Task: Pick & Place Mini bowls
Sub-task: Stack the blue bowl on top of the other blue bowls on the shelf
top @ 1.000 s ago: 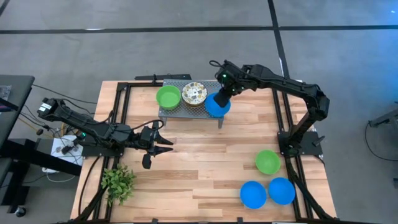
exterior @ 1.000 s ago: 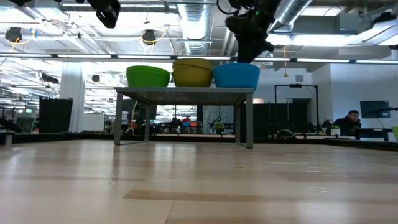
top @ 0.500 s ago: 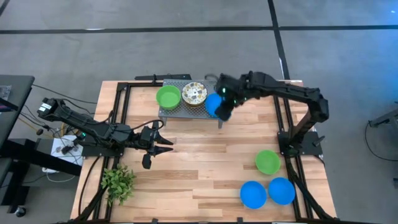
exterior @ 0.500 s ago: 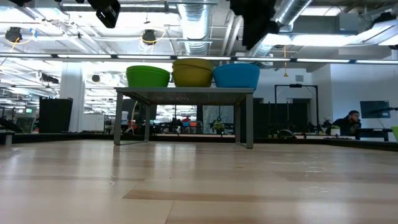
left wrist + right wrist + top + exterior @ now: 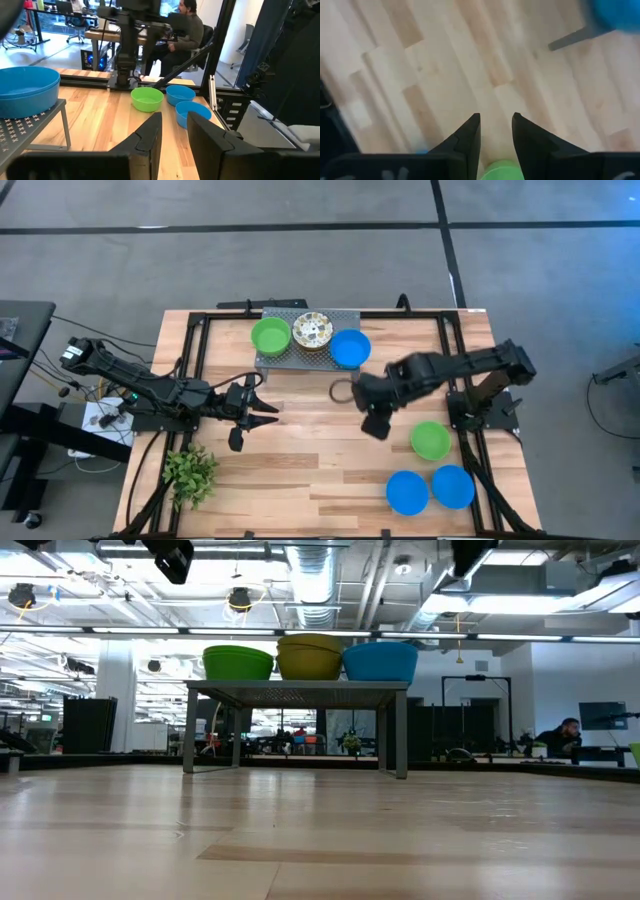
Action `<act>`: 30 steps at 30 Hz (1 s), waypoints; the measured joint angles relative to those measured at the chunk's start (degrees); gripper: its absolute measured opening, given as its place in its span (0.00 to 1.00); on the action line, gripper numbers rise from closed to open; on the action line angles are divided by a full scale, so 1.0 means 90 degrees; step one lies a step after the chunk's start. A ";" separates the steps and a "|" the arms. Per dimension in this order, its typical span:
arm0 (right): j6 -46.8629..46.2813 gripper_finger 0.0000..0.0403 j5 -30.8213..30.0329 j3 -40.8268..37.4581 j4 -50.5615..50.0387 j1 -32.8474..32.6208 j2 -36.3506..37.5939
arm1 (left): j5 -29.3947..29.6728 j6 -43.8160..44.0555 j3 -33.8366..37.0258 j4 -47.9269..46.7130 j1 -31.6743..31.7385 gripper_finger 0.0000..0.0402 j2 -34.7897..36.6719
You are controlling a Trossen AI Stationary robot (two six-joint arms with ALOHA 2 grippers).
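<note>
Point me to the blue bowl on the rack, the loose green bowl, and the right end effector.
blue bowl on the rack (image 5: 350,348): high view, centre of its inside.
loose green bowl (image 5: 430,440): high view, centre of its inside.
right end effector (image 5: 496,131): right wrist view, gap midway between its fingertips, nothing held.

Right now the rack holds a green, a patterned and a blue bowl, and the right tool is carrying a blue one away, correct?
Not quite. The right tool is empty, its fingers apart over bare table, as the right wrist view shows. The rack does hold the green bowl, patterned bowl and blue bowl.
</note>
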State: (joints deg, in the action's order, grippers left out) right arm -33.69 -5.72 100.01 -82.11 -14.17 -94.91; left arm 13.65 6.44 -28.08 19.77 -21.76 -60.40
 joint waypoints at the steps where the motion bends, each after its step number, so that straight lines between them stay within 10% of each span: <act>1: -0.0084 0.25 -0.0004 0.0000 0.0003 -0.0150 0.0000 | 0.0002 0.0000 0.0000 0.0012 0.0002 0.22 0.0000; 30: -0.2121 0.25 0.0236 -0.3589 0.3881 -0.3241 0.0015 | -0.0056 0.0323 -0.0005 0.0264 0.0785 0.22 0.0002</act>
State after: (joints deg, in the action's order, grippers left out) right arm -52.78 -3.59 67.71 -47.17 -43.34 -94.78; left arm 13.15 9.34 -28.12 22.15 -14.69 -60.38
